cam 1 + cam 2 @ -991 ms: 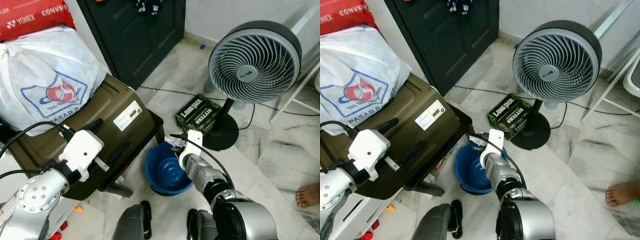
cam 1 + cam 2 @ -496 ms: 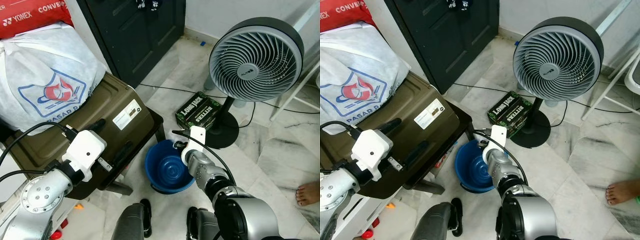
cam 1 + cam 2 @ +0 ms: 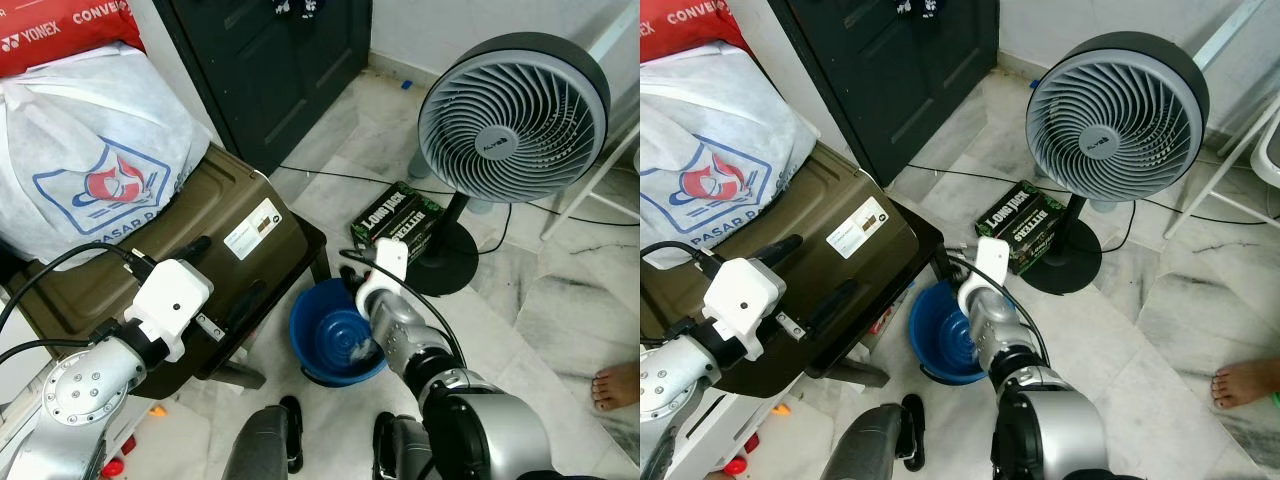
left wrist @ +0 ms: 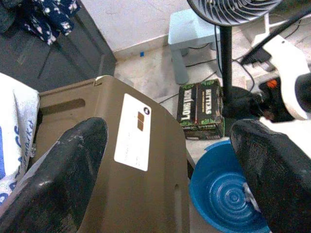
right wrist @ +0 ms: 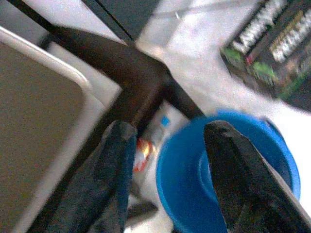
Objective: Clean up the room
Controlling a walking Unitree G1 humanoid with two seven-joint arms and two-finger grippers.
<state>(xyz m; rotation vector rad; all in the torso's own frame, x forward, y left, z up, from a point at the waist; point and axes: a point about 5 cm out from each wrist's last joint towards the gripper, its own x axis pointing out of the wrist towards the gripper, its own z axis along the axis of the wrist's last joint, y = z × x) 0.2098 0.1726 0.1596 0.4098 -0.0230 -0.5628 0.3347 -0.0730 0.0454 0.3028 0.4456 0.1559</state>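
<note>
You're looking at pale marble floor (image 3: 560, 300), a dark door (image 3: 270, 60) standing upper left, and a grey fan (image 3: 512, 110) sitting upper right.

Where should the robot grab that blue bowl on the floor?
Probably the blue bowl's rim on its fan-facing side, from above: it sits upright and open-topped, so one finger can go inside, one outside. The right tool is open above that rim, while the table leg crowds the opposite side.
</note>
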